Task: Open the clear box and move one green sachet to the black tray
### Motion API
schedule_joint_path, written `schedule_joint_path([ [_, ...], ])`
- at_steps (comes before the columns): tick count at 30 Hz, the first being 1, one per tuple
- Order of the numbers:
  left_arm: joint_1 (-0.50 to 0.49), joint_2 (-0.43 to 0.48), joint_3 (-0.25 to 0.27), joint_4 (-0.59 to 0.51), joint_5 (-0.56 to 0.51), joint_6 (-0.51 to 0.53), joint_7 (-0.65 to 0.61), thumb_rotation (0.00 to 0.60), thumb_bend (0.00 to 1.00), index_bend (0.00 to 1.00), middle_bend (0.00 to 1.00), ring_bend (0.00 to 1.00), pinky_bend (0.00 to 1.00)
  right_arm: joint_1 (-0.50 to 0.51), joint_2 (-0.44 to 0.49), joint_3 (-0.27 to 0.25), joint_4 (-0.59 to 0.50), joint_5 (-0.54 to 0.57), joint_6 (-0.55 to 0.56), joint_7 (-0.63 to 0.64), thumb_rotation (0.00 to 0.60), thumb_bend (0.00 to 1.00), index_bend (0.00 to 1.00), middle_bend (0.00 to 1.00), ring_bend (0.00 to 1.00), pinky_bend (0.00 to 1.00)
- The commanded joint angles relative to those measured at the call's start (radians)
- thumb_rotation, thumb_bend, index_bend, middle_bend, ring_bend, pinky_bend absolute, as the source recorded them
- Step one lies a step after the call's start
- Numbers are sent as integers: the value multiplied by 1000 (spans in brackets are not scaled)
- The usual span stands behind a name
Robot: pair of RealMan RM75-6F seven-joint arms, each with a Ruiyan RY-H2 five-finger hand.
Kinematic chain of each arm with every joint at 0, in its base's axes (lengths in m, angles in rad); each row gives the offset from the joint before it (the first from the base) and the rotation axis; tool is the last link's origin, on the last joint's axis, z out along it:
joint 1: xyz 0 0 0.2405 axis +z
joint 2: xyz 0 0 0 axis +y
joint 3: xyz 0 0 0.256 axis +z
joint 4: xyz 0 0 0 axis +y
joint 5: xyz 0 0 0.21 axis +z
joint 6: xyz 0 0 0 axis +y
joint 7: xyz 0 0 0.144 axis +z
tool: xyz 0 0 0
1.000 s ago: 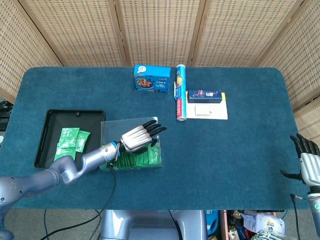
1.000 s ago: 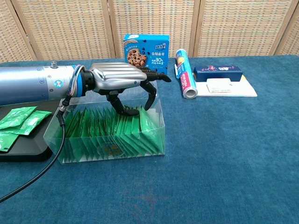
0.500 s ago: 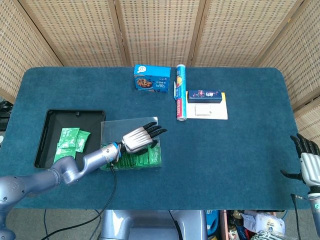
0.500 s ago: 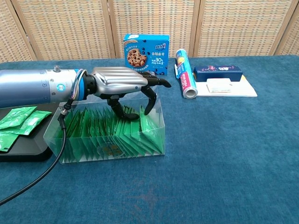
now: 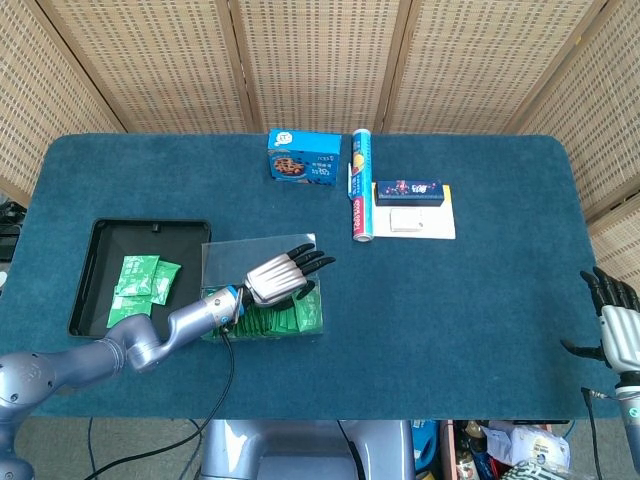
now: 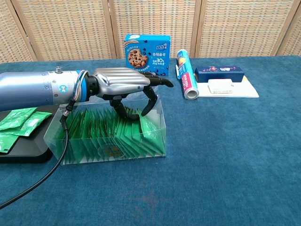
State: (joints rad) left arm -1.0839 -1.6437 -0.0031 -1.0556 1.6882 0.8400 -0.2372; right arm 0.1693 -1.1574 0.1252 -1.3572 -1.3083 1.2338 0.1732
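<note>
The left hand (image 6: 123, 81) is hovering over the open clear box (image 6: 113, 134), fingers (image 6: 150, 101) curling down toward the green sachets (image 6: 113, 129), closing on one; the right hand (image 5: 618, 325) is idling with fingers spread.

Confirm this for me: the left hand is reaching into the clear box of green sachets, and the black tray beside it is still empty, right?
Not quite. The left hand is indeed over the clear box of green sachets, but the black tray is not empty: the head view shows green sachets already lying in it.
</note>
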Motion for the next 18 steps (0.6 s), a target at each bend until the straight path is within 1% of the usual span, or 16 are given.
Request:
schedule_joint_path([
  [1,0,1,-1,-3,-3,4,-2,600,423,688,0,0,0,0,0,0,0,-1,0,0,600,0,0,0,0,0],
  [11,1,21,-2,-29,-18,20,-9,600,428,698,0,0,0,-1,2,-1,-6,-3,4,-2,600,0,0,0,0,0],
  [14,4,46,-15,-62,-26,43,-33,600,434,704,0,0,0,-2,3,0,-8,-4,7,-3,600,0,0,0,0,0],
  [18,6,117,-34,-147,-53,47,-98,600,435,708,0,0,0,-3,3,-1,-12,-7,11,-6,600,0,0,0,0,0],
])
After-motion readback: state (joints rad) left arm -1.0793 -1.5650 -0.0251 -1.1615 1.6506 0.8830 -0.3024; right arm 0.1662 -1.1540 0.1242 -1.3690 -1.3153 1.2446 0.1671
